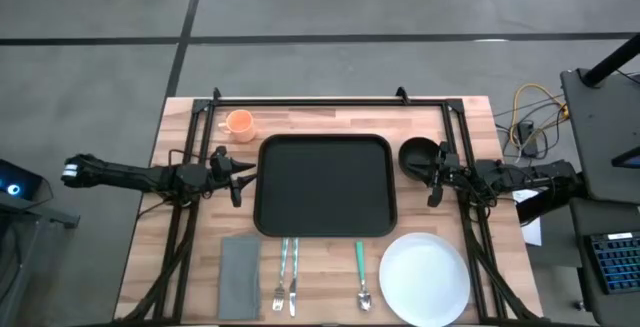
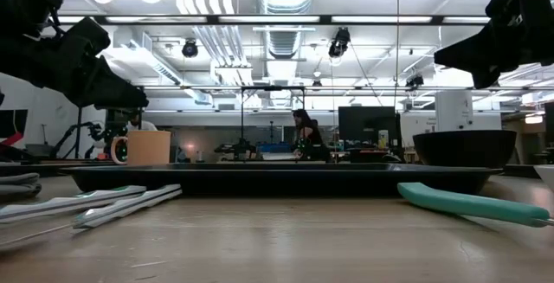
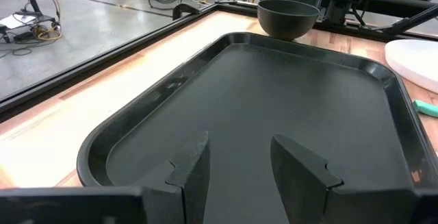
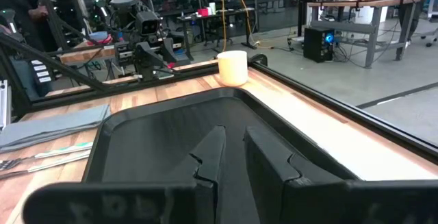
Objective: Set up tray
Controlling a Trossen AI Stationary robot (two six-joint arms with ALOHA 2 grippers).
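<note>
The black tray lies flat in the middle of the wooden table and holds nothing. My left gripper hovers at its left rim, open, fingers pointing over the tray. My right gripper hovers off its right rim above the black bowl, fingers a narrow gap apart. An orange cup stands at the tray's far left corner. Along the near edge lie a grey napkin, a fork and knife, a teal-handled spoon and a white plate.
A black metal frame runs along the table's far edge and down both sides under the arms. In the low view both arms hang well above the tabletop. Cables and equipment sit off the table's right side.
</note>
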